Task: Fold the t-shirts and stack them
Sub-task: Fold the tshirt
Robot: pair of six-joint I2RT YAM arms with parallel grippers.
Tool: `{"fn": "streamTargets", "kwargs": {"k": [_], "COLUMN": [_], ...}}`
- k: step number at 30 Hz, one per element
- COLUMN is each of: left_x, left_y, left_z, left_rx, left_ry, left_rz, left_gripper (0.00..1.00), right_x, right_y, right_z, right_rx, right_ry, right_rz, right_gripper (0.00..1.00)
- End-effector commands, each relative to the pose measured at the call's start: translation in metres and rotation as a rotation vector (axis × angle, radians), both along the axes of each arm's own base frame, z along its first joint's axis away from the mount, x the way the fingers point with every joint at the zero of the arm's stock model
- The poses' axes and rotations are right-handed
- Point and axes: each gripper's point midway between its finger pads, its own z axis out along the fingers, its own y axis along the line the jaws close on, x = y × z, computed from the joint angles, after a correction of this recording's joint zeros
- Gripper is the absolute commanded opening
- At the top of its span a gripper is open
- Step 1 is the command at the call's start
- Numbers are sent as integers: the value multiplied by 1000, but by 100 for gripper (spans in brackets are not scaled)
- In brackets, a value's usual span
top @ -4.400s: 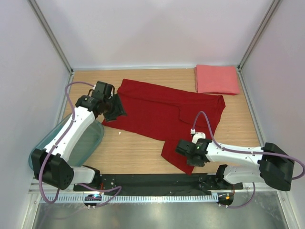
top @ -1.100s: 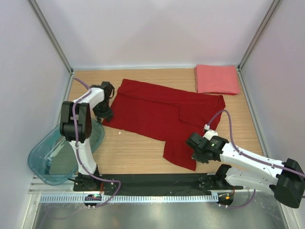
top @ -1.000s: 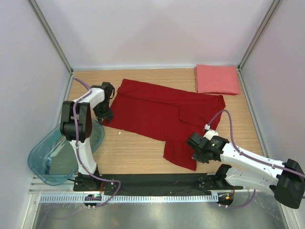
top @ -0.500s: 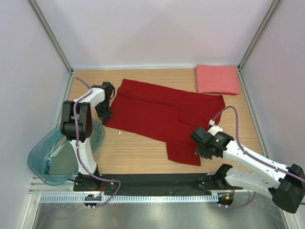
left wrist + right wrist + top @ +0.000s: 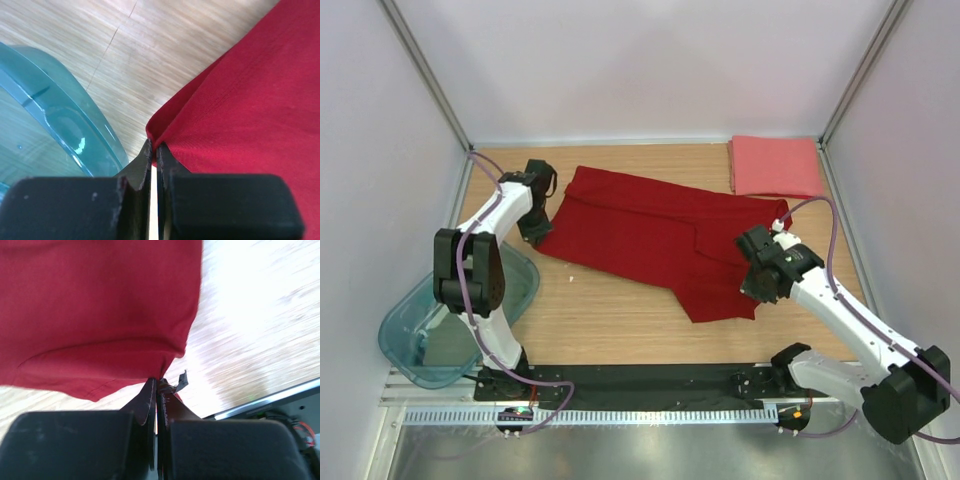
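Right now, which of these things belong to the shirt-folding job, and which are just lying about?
Part of the job:
- dark red t-shirt, spread on the table, pinched at its edges by the left claw and right claw
- pink folded t-shirt, far right corner

Just lying about:
- teal plastic bin, near left

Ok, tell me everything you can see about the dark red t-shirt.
The dark red t-shirt is plain, soft cloth with stitched hems. It lies mostly flat and slantwise across the wooden table, with one layer overlapping another near its right side. The left gripper has its fingers shut on the shirt's left corner, beside the teal bin. The right gripper has its fingers shut on the near right edge. The folded pink t-shirt lies just beyond its far right corner.
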Motion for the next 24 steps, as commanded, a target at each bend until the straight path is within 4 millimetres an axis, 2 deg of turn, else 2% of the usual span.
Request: {"fn": "streamTargets", "kwargs": {"k": [1,9,14,20,24], "left_x": [26,62,79,99,113], "left_y": [-1,-19,-31,-37,-43], "left_z": [32,39,34,23,20], "left_rx": [1,-64,-91,-95,-116], "left_ry": [-96,-133,-124,-104,-108], "left_rz": [-20,-41,-64,-82,-90], "left_gripper": [0,0,0,0,0], "right_x": [13,45,68,96,108], "right_y": [-11,-35,-41,-43,-48], "right_z": [13,16,22,25,25], "right_rx": [-37,-53,-41,-31,-38], "right_ry": [0,14,-3,11,23], "right_rz": [29,-13,-19,-24,-36], "right_gripper": [1,1,1,1,1]}}
